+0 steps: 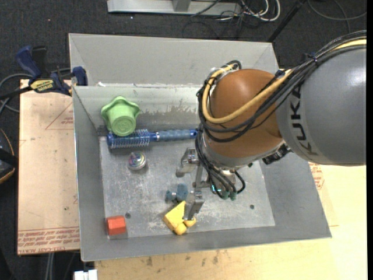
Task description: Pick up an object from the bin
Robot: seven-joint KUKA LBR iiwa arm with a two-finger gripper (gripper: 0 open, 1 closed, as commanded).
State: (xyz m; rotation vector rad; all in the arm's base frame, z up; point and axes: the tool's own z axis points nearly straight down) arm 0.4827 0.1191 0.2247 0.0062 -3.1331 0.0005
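Observation:
My gripper (190,190) hangs under the arm's brown dome over the front middle of the bin floor, and it looks open. One fingertip (191,213) comes down against the right side of a yellow wedge-shaped piece (175,220) near the front wall. The other finger (185,163) stands farther back. A small teal piece (177,194) lies just left of the gap between them, above the yellow piece. I see nothing held between the fingers.
A blue hairbrush (143,139) lies along the back of the floor, with a green cup (120,116) tipped against the back-left corner. A small silver and purple round thing (137,161) sits left of centre. A red block (116,226) rests at the front left.

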